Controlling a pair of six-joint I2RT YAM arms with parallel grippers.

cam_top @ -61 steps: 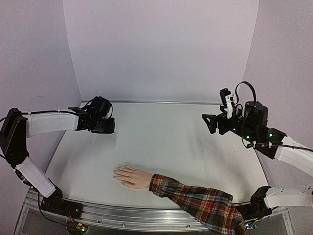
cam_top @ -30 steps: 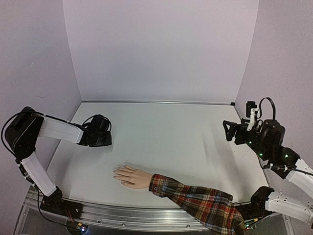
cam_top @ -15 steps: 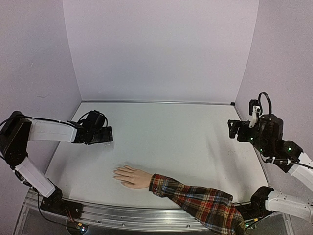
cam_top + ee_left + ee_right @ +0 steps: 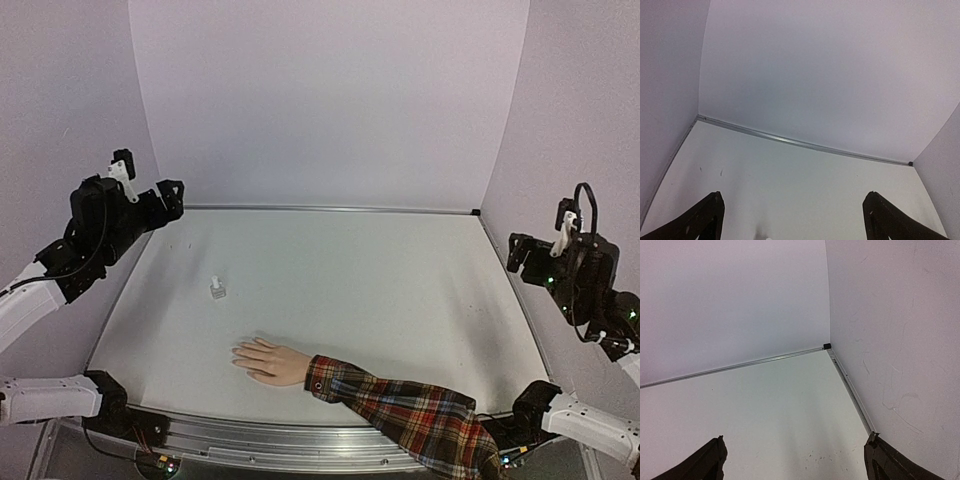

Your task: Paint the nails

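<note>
Lying palm-down on the white counter (image 4: 380, 290), the pale hand (image 4: 262, 358) has its fingers close together and pointing left, and the nails (image 4: 237, 352) sit at those fingertips (too small to tell whether any colour is on them). A red plaid sleeve (image 4: 400, 410) runs from the hand's wrist off to the right and toward the counter's front edge. Just beyond the hand and a little to its left, a small white bottle (image 4: 217, 288) stands upright on its own, apart from the fingers. The left pincer (image 4: 792, 220) is raised well to the left of the hand and farther back, close to the lavender side wall, with its jaws spread wide and nothing between them; its wrist camera shows only bare counter and back wall between the two dark fingers (image 4: 707, 215). The right pincer (image 4: 795, 455) hangs well to the right of the hand near the other wall, equally wide apart and holding nothing.
</note>
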